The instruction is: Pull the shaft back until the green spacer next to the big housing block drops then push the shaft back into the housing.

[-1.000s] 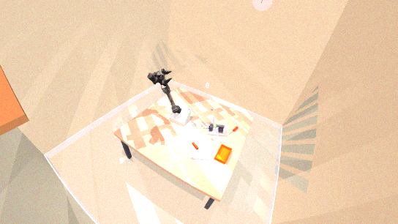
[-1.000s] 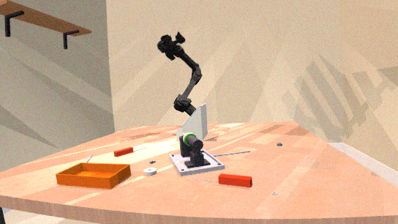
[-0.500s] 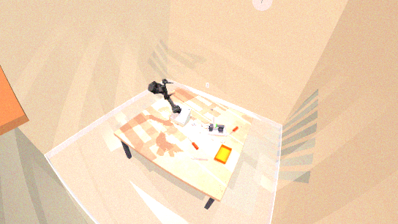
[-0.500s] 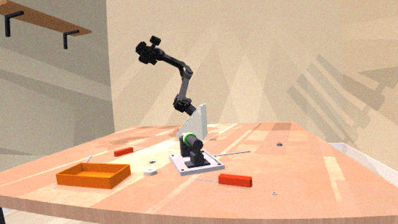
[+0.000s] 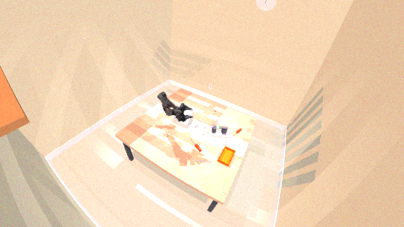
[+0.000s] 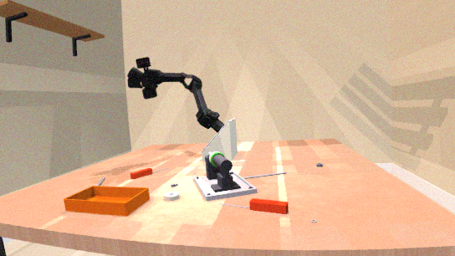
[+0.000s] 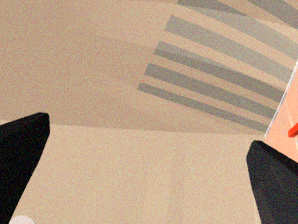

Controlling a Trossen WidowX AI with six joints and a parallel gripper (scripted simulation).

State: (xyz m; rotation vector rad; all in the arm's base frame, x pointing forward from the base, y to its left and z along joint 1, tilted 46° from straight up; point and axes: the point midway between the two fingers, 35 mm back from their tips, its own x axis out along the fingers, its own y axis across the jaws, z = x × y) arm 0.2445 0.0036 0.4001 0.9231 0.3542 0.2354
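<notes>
In the exterior view a green spacer [image 6: 215,158] [image 5: 219,127] circles the dark shaft [image 6: 222,162], against the rear black housing block [image 6: 210,168] [image 5: 214,130]. The shaft lies over a front black block [image 6: 226,181] [image 5: 224,130]; its near end points at that camera. Both blocks stand on a pale base plate [image 6: 202,184]. Other spacers cannot be told apart. My gripper [image 6: 147,78] [image 5: 191,113] [image 7: 151,138] is wide open and empty, high in the air, far from the shaft. The wrist view shows mostly walls between the fingers.
A white panel [image 6: 227,140] stands upright behind the base plate. An orange tray [image 6: 98,207] [image 5: 219,162] is to its left in the exterior view. Red-handled tools [image 6: 140,173] [image 6: 268,206] lie on either side. A white ring [image 6: 171,196] and a thin rod [image 6: 268,175] are nearby.
</notes>
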